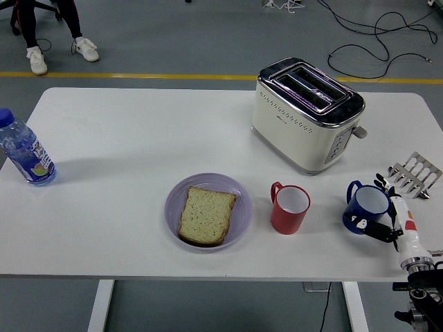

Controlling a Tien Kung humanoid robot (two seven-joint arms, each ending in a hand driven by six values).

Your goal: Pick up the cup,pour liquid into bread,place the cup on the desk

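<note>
A blue cup (365, 207) stands on the white table (124, 145) near its right front corner, handle to the left. My right hand (385, 211) comes in from the lower right corner and its black fingers (374, 228) wrap the cup's right side, front and back. A slice of bread (205, 215) lies on a purple plate (239, 200) at the front middle. A red cup (289, 207) stands upright and empty between the plate and the blue cup. The left arm is not in view.
A cream toaster (304, 114) stands behind the cups at the back right. A metal rack (414, 174) lies at the right edge just behind my hand. A water bottle with a blue cap (24, 150) stands at the far left.
</note>
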